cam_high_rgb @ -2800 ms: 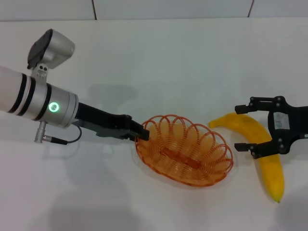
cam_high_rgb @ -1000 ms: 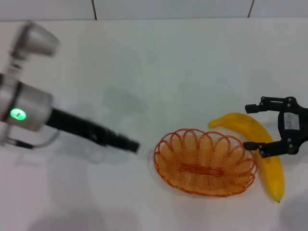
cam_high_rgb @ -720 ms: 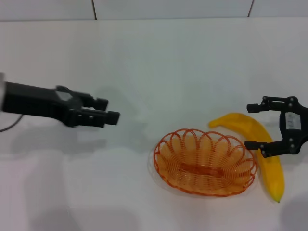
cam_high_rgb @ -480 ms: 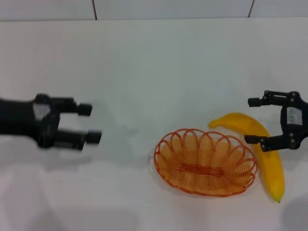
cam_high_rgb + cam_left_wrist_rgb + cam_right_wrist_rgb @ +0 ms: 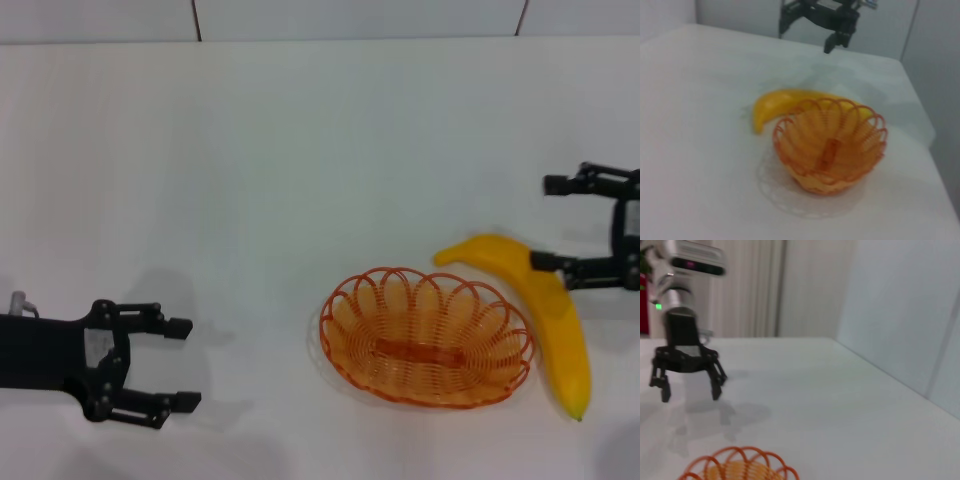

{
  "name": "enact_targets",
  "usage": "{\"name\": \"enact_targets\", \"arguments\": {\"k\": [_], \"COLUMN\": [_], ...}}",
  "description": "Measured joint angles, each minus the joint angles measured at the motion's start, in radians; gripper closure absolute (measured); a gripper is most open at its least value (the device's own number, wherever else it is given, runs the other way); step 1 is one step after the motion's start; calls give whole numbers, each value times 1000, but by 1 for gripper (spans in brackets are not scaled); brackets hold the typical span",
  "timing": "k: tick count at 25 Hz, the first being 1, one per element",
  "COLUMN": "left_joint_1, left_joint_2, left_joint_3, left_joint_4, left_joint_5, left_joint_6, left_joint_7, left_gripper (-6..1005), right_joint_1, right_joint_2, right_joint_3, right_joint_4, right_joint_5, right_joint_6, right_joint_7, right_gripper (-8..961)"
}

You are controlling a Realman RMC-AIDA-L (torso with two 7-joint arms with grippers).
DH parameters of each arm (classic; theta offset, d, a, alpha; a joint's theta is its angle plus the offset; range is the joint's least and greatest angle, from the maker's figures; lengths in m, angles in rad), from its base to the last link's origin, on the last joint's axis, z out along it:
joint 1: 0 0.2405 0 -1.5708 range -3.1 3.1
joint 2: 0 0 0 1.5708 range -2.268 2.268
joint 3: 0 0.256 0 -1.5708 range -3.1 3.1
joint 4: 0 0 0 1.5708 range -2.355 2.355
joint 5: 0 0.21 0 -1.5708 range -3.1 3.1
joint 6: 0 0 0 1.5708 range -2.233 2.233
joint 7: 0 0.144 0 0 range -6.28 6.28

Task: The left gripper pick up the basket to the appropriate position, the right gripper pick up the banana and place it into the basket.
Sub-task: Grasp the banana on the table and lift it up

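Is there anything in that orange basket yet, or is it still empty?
Empty. In the head view only bare wire shows inside the basket, and the banana lies on the table beside it.

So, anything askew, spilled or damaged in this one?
Nothing stands out. The basket sits upright and empty, the banana lies whole beside it, and the left gripper and right gripper are open, holding nothing.

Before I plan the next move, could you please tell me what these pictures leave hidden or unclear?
- Head view: the right pincer is cut by the picture's right edge, so its wrist and arm are unseen.
- Head view: the left pincer is open; its arm runs off the left edge.
- Left wrist view: the basket hides part of the banana.
- Right wrist view: the bottom edge cuts the basket; no banana shows.
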State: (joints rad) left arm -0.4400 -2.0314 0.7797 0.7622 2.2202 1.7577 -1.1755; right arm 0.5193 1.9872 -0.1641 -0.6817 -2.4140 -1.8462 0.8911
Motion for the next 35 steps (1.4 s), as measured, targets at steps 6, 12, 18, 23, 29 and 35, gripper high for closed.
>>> {"name": "enact_targets", "arguments": {"k": [6,12,18,23,29,35], "left_joint_1": [-10,-30,-31,-40,-48,-57], "left_joint_2": [0,0,1,1,1,1], "left_joint_3": [-65,-90,-91,-100,-114,-115], "left_joint_4": [-53,-65,-66,-66,-78,-89], "left_joint_5": [-7,-19,-26,-26,-27,-27], "left_joint_6": [-26,-35,-35,-34,-34,-34], "left_joint_7": [44,50,51,51,52,52], "left_gripper": [140,140,140,140,140,139], "right_joint_1": [-7,-13,27,59,111,123], "right_joint_2": [36,42,38,39,38,38], "right_joint_3": [-15,-107,-279,-406,-446,-462], "right_joint_4": [-260,-505,-574,-511,-372,-323], "right_joint_5": [-12,-55,-126,-156,-207,-238], "right_joint_6": [-19,-100,-114,-52,55,92], "right_joint_7": [198,409,545,625,701,728], "right_gripper": [81,82,82,82,82,83]}}
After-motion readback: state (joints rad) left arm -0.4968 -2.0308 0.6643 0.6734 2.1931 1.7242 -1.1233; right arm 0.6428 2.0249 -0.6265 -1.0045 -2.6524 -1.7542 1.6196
